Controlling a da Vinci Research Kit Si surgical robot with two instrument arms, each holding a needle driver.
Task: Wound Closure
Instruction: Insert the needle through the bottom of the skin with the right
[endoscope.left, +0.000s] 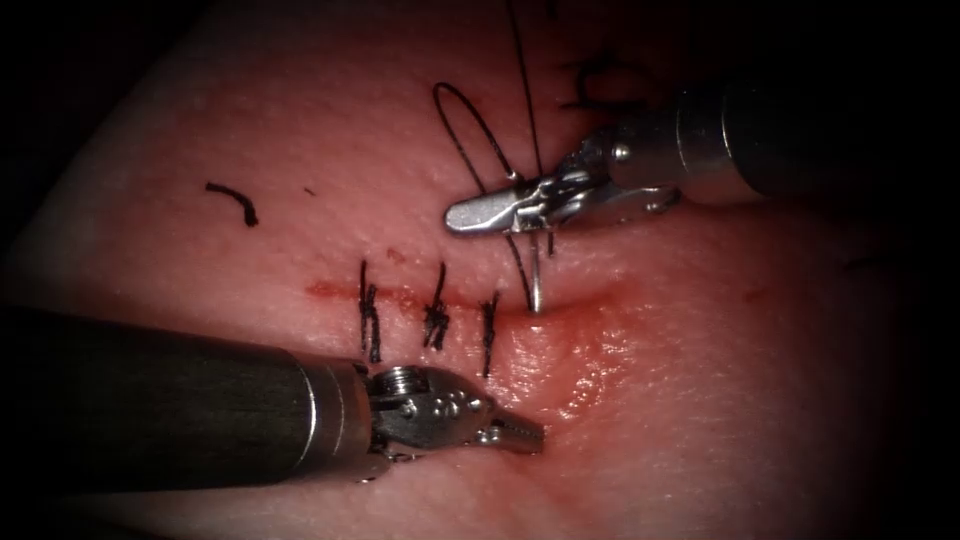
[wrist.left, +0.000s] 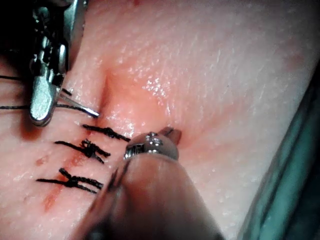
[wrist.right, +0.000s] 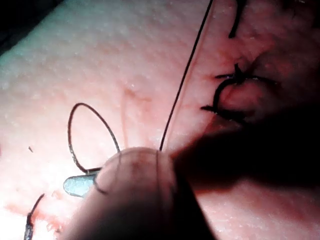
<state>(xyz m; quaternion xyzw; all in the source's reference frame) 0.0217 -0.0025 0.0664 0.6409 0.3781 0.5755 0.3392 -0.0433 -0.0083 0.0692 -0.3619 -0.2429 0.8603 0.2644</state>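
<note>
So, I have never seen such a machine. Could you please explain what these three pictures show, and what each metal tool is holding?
This is a surgical practice robot with two thin arms, each ending in small jaws. One picture looks down from an endoscope; the other two come from cameras near each arm's wrist. The pink surface is the tissue, pork belly, with a cut across it and three stitches already in place. The right tool holds the curved needle near its upper end; the needle's tip touches the tissue at the cut. Black thread loops behind it. The left tool holds nothing. A cut end of thread lies apart on the left.
</note>
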